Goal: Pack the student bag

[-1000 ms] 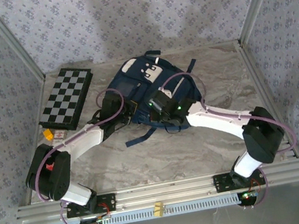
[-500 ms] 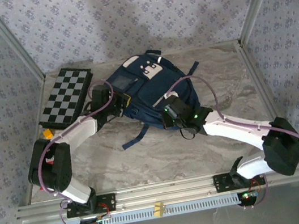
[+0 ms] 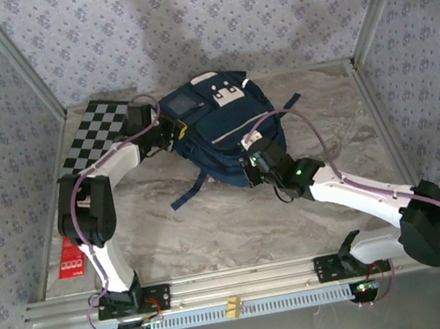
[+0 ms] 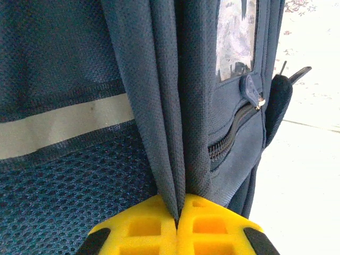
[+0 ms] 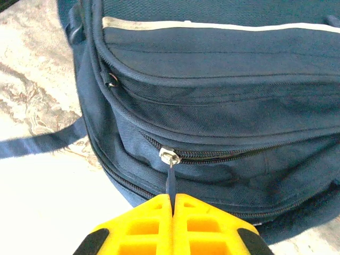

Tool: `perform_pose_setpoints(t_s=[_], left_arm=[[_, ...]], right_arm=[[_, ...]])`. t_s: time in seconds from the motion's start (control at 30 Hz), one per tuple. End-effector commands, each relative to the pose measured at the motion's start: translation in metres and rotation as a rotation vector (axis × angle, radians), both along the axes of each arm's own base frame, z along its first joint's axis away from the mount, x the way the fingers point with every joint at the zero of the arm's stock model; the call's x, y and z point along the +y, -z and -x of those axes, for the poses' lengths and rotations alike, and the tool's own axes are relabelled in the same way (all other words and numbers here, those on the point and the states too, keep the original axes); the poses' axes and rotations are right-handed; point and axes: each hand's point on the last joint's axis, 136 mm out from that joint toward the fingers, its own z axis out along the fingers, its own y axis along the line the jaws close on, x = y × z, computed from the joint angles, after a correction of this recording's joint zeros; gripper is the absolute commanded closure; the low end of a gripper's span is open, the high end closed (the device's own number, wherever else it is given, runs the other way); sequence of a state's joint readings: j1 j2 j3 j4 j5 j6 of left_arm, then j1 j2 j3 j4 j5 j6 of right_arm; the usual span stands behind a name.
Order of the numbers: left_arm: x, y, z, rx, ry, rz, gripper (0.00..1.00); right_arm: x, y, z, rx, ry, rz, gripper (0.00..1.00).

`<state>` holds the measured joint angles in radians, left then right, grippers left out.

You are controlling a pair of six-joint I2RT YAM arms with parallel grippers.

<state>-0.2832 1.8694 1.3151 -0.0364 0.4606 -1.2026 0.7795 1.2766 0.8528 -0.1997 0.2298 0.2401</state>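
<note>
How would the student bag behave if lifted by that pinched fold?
Probably floppy: cloth of the student bag bunches into a thin fold in the shut left hand, so it would sag. Its coarse weave likely grips well. Lying flat and wide on the table, it seems unlikely to roll.

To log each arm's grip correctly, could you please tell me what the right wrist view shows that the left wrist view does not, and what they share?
Right wrist view: the right gripper shut on a zipper pull of a front pocket, with a dark strap lying on the marbled tabletop. Left wrist view: the left gripper shut on a fold of fabric, beside a clear window pocket. Both: the navy student bag, its pale stripe, yellow fingertips pressed together, and that tabletop.
</note>
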Motion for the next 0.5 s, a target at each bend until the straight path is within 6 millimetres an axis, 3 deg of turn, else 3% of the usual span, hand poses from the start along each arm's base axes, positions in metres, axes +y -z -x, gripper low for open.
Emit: perform_pose_setpoints(t_s=[0.0,0.07,0.13,0.2,0.37,0.47], left_arm=[[0.004,-0.018,-0.023,-0.105,0.082,-0.067,1.00],[0.003,-0.020,-0.026,-0.120,0.134,-0.091,0.95],[0.003,-0.018,-0.018,-0.100,0.193,-0.125,0.67],[0.005,-0.017,-0.003,-0.092,0.192,-0.138,0.53],[0.002,-0.012,0.055,-0.052,0.101,-0.088,0.42],[-0.016,-0.012,0.085,-0.038,0.035,-0.040,0.41]], right_arm=[[0.022,-0.006,-0.001,-0.018,-0.096,-0.014,1.00],[0.030,-0.015,-0.004,-0.036,-0.103,-0.068,1.00],[0.031,-0.016,-0.011,-0.032,-0.070,-0.099,1.00],[0.030,-0.013,-0.015,-0.015,-0.037,-0.115,1.00],[0.033,-0.003,-0.014,-0.001,-0.039,-0.155,1.00],[0.032,-0.001,-0.014,0.004,-0.038,-0.152,1.00]])
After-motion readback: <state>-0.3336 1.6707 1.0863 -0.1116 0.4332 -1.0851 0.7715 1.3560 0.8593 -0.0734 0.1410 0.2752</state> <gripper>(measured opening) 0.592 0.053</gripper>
